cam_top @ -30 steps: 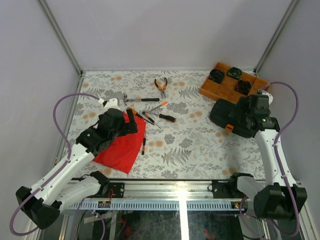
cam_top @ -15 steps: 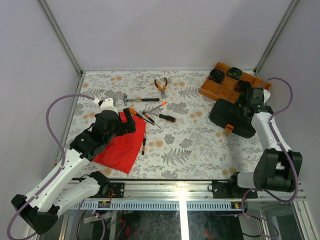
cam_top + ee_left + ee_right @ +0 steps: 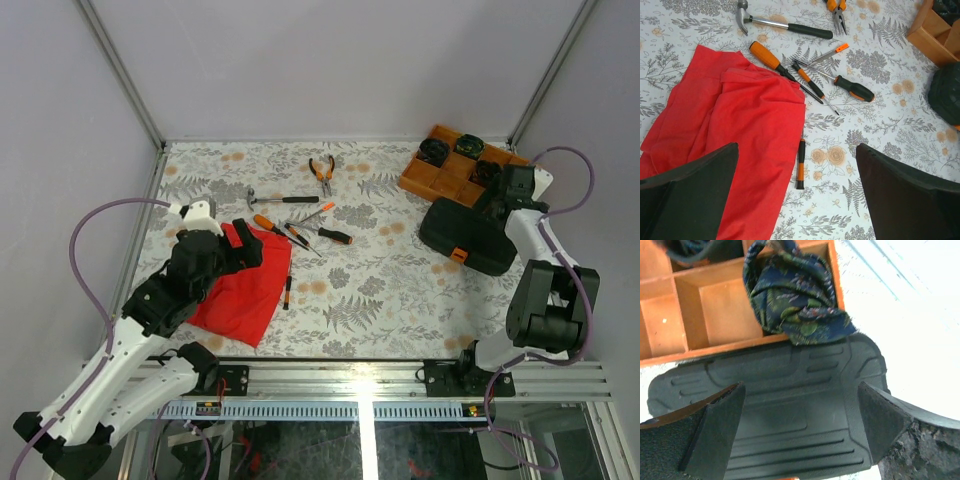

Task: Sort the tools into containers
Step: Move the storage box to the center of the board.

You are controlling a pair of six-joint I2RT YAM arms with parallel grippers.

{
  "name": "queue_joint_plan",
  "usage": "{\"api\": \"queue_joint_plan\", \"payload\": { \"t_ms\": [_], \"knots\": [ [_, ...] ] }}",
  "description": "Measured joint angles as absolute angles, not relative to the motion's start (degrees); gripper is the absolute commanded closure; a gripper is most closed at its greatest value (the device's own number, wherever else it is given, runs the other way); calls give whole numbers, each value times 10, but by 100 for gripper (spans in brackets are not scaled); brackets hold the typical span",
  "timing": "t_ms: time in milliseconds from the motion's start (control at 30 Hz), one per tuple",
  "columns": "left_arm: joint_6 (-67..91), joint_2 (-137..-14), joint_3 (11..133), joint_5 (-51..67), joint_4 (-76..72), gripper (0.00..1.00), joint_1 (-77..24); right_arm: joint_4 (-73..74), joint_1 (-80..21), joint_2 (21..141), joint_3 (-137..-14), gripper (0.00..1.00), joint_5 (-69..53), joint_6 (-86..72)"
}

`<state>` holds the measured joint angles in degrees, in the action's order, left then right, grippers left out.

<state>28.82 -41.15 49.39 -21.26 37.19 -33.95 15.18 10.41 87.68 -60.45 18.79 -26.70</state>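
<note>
Nothing sorted yet: tools (image 3: 335,236) loose on desk (image 3: 400,290), case (image 3: 470,235) shut; my left pincer (image 3: 797,150) and right pincer (image 3: 801,390) wide, empty.

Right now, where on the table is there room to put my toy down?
The widest bare patch lies between the red cloth and the black tool case, toward the near edge. A smaller one sits between the pliers and the orange tray. It is crowded around the hammer and screwdrivers.

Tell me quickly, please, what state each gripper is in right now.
Left gripper: open, holding nothing, above the edge of the crumpled red cloth.
Right gripper: open, holding nothing, above the black ribbed plastic tool case.
</note>
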Motion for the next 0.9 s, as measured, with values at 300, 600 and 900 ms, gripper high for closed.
{"api": "queue_joint_plan", "payload": {
  "t_ms": [300, 600, 900],
  "knots": [
    [286, -446, 493, -211, 367, 0, -340, 115, 168, 902, -606, 1, 165, -248],
    [286, -448, 492, -209, 366, 0, -340, 59, 220, 948, -605, 1, 55, -244],
    [286, -459, 492, -209, 364, 0, -340, -7, 229, 1001, -612, 1, -16, -226]
  ]
}}
